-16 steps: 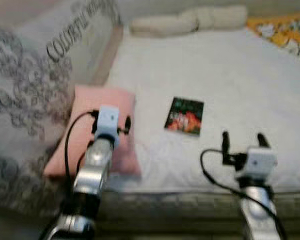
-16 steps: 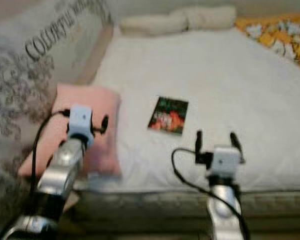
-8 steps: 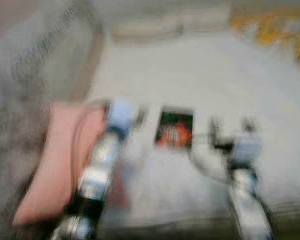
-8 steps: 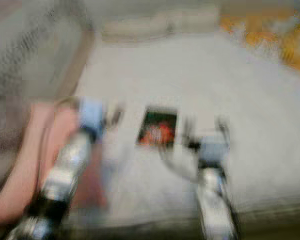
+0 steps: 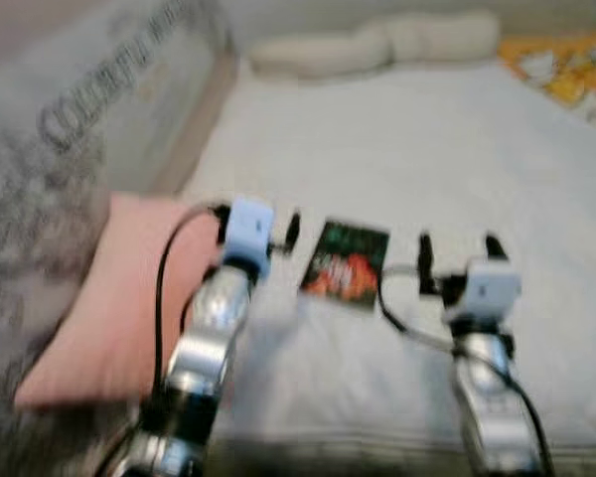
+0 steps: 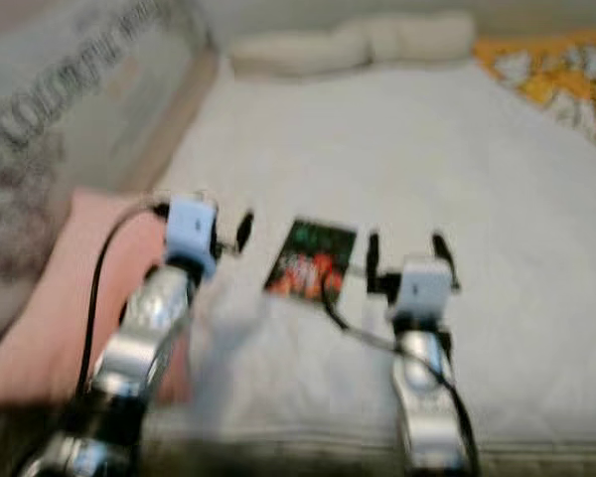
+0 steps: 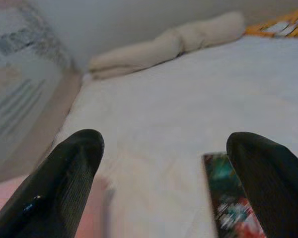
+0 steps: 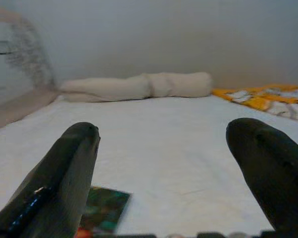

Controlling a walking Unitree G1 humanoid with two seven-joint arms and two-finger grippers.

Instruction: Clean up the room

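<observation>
Obs: book (image 5: 345, 262) lies flat on the white bed (image 5: 397, 149), near the front edge, between the two arms. Left gripper (image 5: 278, 231) hovers just beside its near-left corner; right gripper (image 5: 455, 250) hovers just to its right. Both released, fingers spread wide, holding nothing; wrist views confirm the gap.

Step in hand (judgement): approach and pick up the book. Head views are blurred, so the robot is prob. in motion; settle the stance before reaching.

How to do it well:
- Book is thin and flat on a soft sheet, w/ no edge standing proud. A top-down pinch will likely fail.
- Better: bring one finger in low at an edge, press into the mattress so the cover lifts, then close across the thickness.
- Alt: slide it toward the front edge of the bed and grip the overhang.
- Right gripper is already roughly level w/ the book, so I'd use that one. Keep the left clear of the pink pillow (image 5: 109, 298).

Materials/shapes:
- Book: rectangular, glossy-looking dark cover w/ green and red-orange print; prob. slippery.
- Bed sheet: matte white, faintly quilted, gives under load.
- Pink pillow: soft, squarish, at left, just short of the front edge.
- Rolled blanket (image 5: 377, 45): cream, lumpy, at the far end.
- Yellow cloth (image 5: 571, 65): patterned yellow-and-white, far right corner.
- Gripper fingers (image 7: 64, 183): black, rounded tips.
</observation>
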